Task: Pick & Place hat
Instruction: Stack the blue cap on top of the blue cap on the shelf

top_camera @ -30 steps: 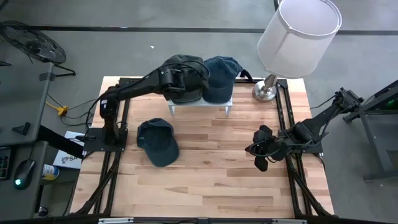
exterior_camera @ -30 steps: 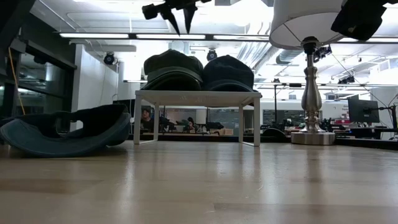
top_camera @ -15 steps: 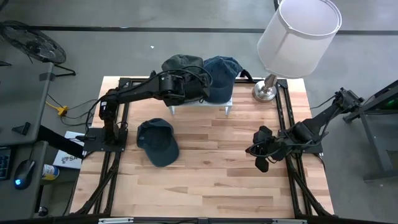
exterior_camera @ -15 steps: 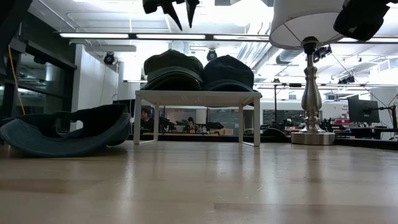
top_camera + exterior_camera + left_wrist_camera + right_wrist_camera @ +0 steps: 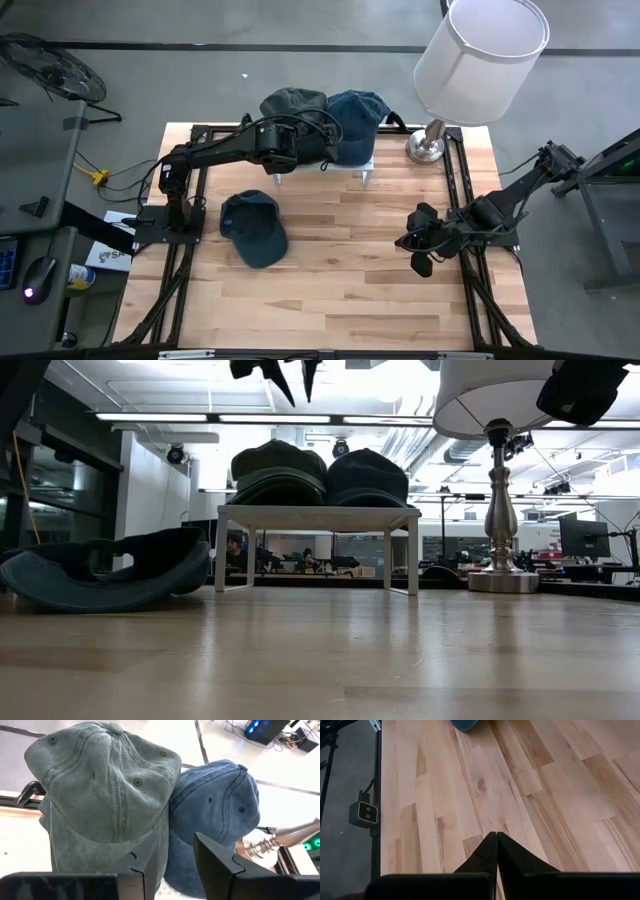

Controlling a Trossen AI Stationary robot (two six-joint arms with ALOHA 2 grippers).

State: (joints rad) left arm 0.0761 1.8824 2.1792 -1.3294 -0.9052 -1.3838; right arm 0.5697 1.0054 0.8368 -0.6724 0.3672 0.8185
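Note:
A green cap (image 5: 292, 103) and a blue cap (image 5: 357, 115) sit side by side, crowns up, on a small white stand (image 5: 322, 168) at the table's far side. A second blue cap (image 5: 253, 228) lies upside down on the wood at the left. My left gripper (image 5: 167, 862) hovers open above the stand's near edge, just short of the two caps (image 5: 105, 795), with nothing between its fingers. In the low view its fingertips (image 5: 285, 372) hang above the caps. My right gripper (image 5: 496, 842) is shut over bare wood at the table's right side (image 5: 415, 250).
A tall lamp with a white shade (image 5: 480, 50) and a metal base (image 5: 425, 148) stands at the far right, close to the stand. Black frame rails (image 5: 455, 200) run along both table sides. Bare wood lies across the middle and near part of the table.
My left gripper has drawn back from over the green cap toward the table's near edge, staying open. More of the green cap's crown now shows. Both caps on the stand have stayed put.

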